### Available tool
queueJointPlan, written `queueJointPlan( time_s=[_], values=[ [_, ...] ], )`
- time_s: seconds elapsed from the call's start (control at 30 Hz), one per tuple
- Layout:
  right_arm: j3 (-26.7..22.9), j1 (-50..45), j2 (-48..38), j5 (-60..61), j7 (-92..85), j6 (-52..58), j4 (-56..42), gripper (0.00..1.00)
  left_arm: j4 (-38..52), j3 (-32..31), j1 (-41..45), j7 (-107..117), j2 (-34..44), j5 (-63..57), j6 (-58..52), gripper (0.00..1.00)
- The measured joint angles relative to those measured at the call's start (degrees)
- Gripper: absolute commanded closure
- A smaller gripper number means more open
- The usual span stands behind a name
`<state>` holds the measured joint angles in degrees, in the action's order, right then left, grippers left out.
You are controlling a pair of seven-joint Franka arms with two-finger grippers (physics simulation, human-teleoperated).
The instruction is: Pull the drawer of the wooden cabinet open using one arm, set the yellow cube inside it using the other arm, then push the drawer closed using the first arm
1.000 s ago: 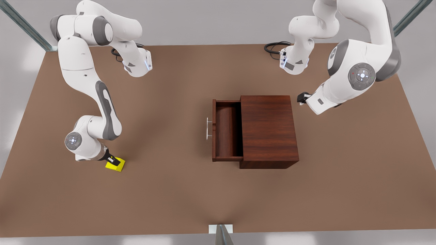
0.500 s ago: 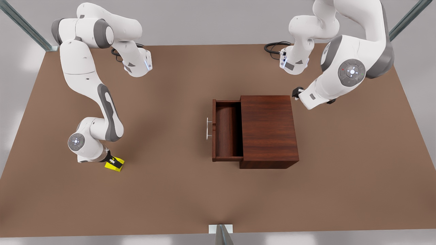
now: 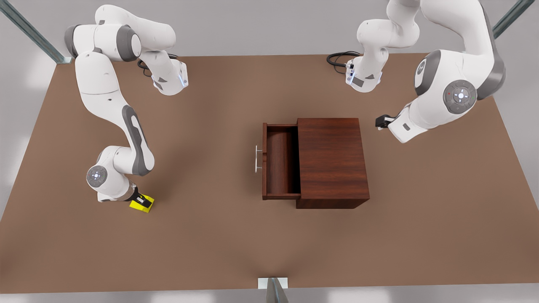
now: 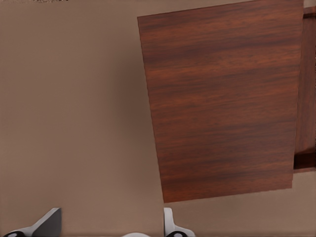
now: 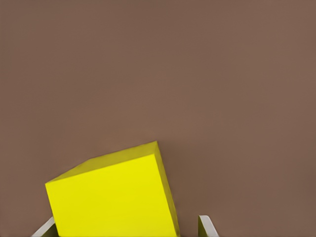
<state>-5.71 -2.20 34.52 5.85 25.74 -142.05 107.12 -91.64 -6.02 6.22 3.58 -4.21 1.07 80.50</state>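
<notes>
The wooden cabinet (image 3: 332, 160) stands mid-table with its drawer (image 3: 280, 164) pulled out toward the front view's left, its inside bare. The yellow cube (image 3: 143, 204) rests on the table at the front view's left. My right gripper (image 3: 139, 198) is down over it, open. In the right wrist view the cube (image 5: 113, 197) sits between the fingers (image 5: 207, 224), with a gap on one side. My left gripper (image 3: 381, 122) hovers open beside the cabinet's back, at the front view's right. The left wrist view shows the cabinet top (image 4: 222, 98) ahead of this gripper (image 4: 108, 224).
The silver bar handle (image 3: 257, 158) sticks out from the drawer front. Black cables (image 3: 339, 59) lie by the arm base at the far edge. The brown table (image 3: 210, 235) spreads wide around the cabinet.
The left gripper swung toward the cabinet's back corner, then drew off toward the front view's right. The right arm shifted slightly over the cube. Cube and drawer stayed still.
</notes>
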Motion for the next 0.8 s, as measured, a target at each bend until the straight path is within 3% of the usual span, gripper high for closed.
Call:
queueJointPlan(
  time_s=[0.33,0.43,0.8],
  values=[
    [0.0,0.4,1.4,-0.4,0.0,-1.6,-0.3,0.0,-0.1,0.2,-0.6,0.1,-0.1,-0.1,0.0,0.0],
    [0.0,0.4,1.4,-0.2,-0.1,-1.9,-0.3,0.23,0.0,0.2,-0.5,0.2,0.0,-0.3,-0.1,0.0],
    [0.0,0.2,-0.6,0.5,-0.4,-1.5,-0.3,0.29,-2.8,0.2,-0.5,0.2,0.9,-0.9,-0.2,0.0]
  ],
)
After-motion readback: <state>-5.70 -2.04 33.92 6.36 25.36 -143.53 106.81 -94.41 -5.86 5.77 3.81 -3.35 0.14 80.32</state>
